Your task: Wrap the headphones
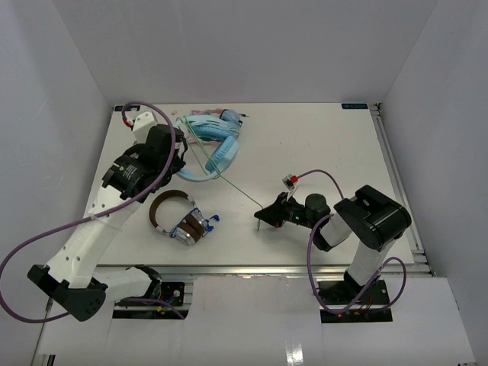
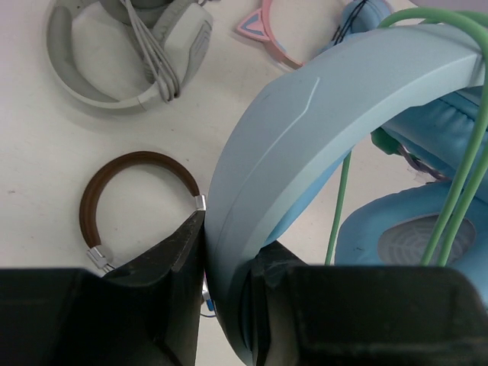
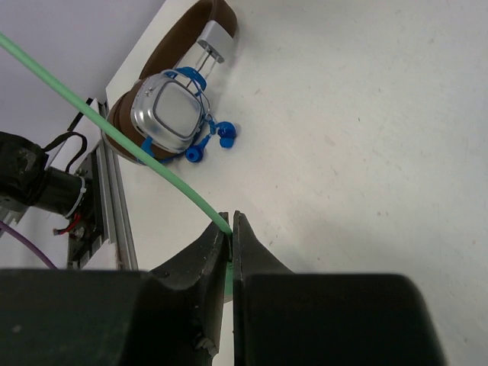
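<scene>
Clamping the headphones [image 2: 427,236] by the headband [image 2: 305,114] with the left pincer [image 2: 229,240], closed hard against both faces of that pale blue arch. Just beyond those fingertips and off to their right, the padded blue earcups [image 2: 450,130], with loops of the green cable [image 2: 457,175] draped across the band. Over at the right pincer [image 3: 230,221]: nipped almost completely together on the same cable, holding it taut in one straight line running away up-left from the tips. Ahead of the right fingertips and to their left, a brown-banded pair [image 3: 164,118] with silver cups, lying flat on the white table [image 3: 366,114]. Well past the left pincer's tips, a grey pair [image 2: 114,69] and a pink cat-ear band [image 2: 267,30].
</scene>
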